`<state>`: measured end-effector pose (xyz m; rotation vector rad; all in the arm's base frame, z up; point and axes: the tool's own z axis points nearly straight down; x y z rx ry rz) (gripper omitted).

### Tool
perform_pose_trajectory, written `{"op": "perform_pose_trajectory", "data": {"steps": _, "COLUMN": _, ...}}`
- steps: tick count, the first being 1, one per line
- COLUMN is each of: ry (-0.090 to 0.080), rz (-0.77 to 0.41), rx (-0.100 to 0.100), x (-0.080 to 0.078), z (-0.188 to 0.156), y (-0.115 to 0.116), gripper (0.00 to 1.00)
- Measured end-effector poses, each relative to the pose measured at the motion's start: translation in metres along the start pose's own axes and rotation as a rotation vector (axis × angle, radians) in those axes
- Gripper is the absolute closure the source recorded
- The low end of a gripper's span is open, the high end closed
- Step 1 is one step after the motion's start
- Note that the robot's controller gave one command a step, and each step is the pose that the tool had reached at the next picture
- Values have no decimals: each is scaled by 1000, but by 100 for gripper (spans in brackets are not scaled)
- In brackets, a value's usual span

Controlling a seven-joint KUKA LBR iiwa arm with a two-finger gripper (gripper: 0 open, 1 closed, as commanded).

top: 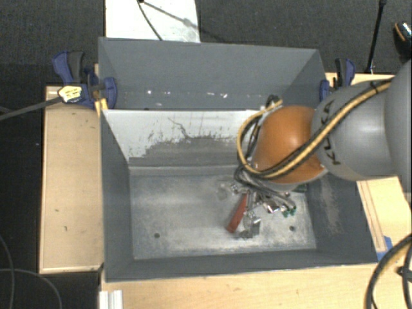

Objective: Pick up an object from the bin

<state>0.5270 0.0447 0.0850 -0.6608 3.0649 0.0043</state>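
Down on the bin (174, 214) floor, right of centre, the gripper (255, 215) sits against a reddish-brown stick (236, 217) — open or closed, I cannot tell — with the lift seemingly still ahead.

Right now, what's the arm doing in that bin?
Gripper low, right of the bin's middle. Reddish stick right at it, hold unconfirmed. Small metal bits crowd close.

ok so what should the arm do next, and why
Probably settle the gripper over the reddish-brown stick-like thing before lifting: it lies slanted on the bin floor, right of centre, with the gripper at its upper end, and whether it is gripped cannot be told.
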Motion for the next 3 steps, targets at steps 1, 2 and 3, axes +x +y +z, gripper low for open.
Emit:
{"op": "perform_pose_trajectory", "data": {"steps": 1, "ry": 7, "rz": 55, "rx": 1, "x": 9, "z": 15, "y": -30, "gripper": 0}}
{"op": "perform_pose_trajectory", "data": {"steps": 2, "ry": 6, "rz": 50, "rx": 1, "x": 8, "z": 14, "y": -28, "gripper": 100}}
{"op": "perform_pose_trajectory", "data": {"steps": 3, "ry": -2, "rz": -143, "rx": 7, "x": 11, "z": -149, "y": -68, "gripper": 100}}
